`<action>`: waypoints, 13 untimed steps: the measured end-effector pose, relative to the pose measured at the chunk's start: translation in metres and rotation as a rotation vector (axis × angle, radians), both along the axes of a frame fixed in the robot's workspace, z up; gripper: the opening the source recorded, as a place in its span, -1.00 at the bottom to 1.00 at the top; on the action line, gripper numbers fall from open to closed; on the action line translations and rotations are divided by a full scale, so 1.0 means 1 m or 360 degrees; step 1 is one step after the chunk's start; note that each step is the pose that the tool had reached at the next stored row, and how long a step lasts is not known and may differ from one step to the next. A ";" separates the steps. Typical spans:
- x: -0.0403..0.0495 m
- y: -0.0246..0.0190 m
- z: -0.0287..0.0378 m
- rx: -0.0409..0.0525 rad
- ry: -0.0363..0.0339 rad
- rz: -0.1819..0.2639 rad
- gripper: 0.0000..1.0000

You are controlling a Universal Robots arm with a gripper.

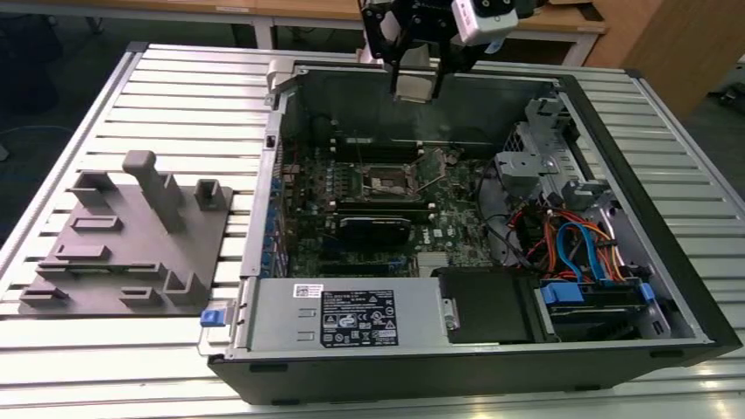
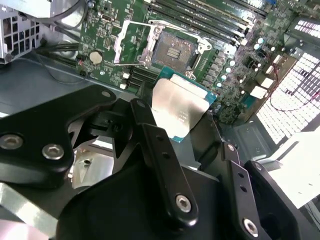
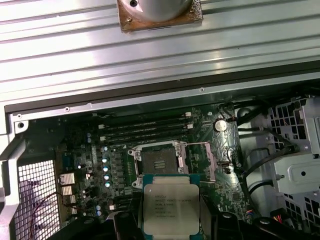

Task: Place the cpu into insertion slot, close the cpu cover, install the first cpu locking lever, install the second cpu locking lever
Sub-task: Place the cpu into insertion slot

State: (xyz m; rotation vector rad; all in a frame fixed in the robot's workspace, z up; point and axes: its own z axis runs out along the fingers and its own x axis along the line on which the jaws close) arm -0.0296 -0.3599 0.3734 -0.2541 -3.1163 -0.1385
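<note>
My gripper [image 1: 416, 80] hangs above the inside of the open computer case, shut on the cpu [image 1: 414, 89]. In both wrist views the cpu [image 2: 180, 105] [image 3: 171, 205] is a silver-topped square on a green base, pinched by its edges between the black fingers [image 2: 150, 135]. The insertion slot [image 1: 385, 182] [image 2: 175, 50] [image 3: 159, 162] lies bare on the green motherboard, well below the chip. Beside the slot, the cpu cover [image 2: 131, 42] [image 3: 204, 161] is swung open, with board showing through its middle opening.
The case [image 1: 652, 131] walls ring the motherboard. Long black memory slots [image 3: 145, 127] run beside the socket. A drive cage and coloured cables [image 1: 570, 244] fill the exterior view's right, and a power supply [image 1: 349, 319] sits at the front. A grey fixture [image 1: 128, 236] lies on the slatted table.
</note>
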 end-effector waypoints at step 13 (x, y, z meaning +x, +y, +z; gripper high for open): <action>0.0000 0.0000 0.0000 0.0000 0.0000 0.0000 0.08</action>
